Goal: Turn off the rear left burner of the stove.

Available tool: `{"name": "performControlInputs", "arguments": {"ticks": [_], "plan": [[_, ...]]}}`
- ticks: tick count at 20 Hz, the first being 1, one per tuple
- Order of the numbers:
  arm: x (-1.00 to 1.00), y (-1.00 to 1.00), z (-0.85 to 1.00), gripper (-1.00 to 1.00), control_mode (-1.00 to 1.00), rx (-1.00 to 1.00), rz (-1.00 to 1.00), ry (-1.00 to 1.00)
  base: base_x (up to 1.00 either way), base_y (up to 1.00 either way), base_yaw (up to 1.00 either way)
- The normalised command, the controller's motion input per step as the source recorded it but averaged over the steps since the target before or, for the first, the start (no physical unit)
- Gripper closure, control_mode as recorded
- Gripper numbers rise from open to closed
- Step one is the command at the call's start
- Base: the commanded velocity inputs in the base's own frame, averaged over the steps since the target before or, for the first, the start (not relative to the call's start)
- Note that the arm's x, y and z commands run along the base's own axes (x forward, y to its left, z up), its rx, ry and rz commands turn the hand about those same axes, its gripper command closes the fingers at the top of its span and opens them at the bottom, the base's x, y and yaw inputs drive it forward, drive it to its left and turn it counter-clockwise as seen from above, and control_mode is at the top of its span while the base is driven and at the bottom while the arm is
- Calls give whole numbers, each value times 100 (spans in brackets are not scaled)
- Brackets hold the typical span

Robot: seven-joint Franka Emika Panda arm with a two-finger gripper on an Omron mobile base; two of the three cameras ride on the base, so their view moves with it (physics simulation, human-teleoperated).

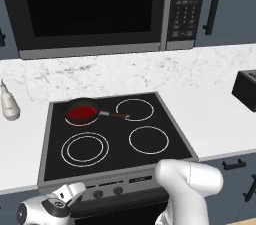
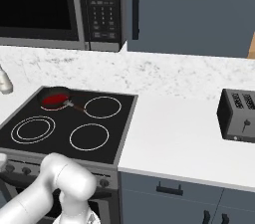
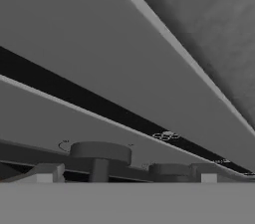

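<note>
While the rear left burner (image 1: pixel 81 114) glows red under the small frying pan (image 1: pixel 83 109) at the back left of the stove (image 1: pixel 47 141), the gripper (image 1: pixel 64 195) hangs low by the left end of the front panel, close to a knob (image 3: pixel 100 153); whether its fingers are spread or pressed together I cannot tell; it should center on the correct knob, grip squarely, then turn slowly.

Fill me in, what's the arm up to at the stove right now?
The arm is reaching low to the stove's front panel at its left end, where the knobs sit. The hand view looks along that panel from very close, with a knob just ahead of the fingertips. Whether the gripper is open or already on a knob can't be told. The rear left burner glows red under a small frying pan, so it looks on.
</note>
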Motion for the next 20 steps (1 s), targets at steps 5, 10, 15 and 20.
{"name": "performControlInputs", "arguments": {"ticks": [5, 10, 15, 20], "plan": [[6, 3, -36, -100, -100, 0, 0, 0, 0, 0, 0], [1, 8, -20, -100, -100, 0, 0, 0, 0, 0, 0], [-6, 5, -28, -100, -100, 0, 0, -3, 0, 0, 0], [-6, 4, -20, -100, -100, 0, 0, -2, 0, 0, 0]]}}
